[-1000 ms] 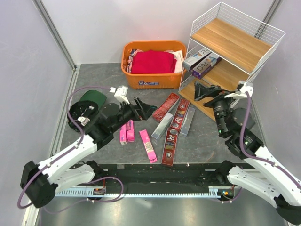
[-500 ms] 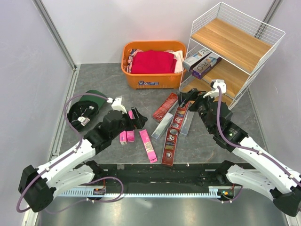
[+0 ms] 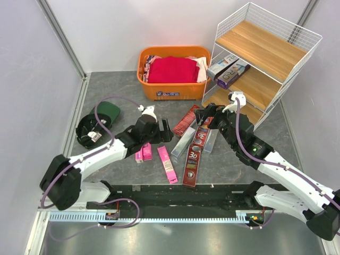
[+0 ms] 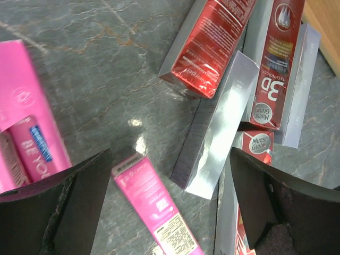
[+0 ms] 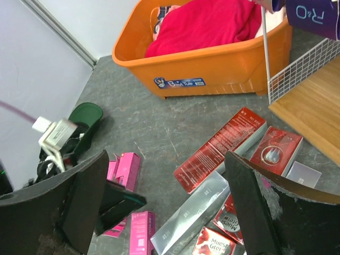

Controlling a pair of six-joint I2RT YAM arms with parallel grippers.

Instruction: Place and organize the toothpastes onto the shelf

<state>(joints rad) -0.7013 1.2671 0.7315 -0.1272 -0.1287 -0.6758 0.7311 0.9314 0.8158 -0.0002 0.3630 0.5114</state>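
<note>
Toothpastes [image 3: 193, 159]: most lie loose on the tabletop [image 3: 117, 87], two sit on the shelf [image 3: 265, 50] middle board; left tool [image 3: 163, 132] and right tool [image 3: 206, 112] both gape wide and empty over the pile, apparently ready to pick.

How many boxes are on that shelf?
2: a white box and a purple box, side by side on the middle board. The bottom board is partly hidden.
</note>
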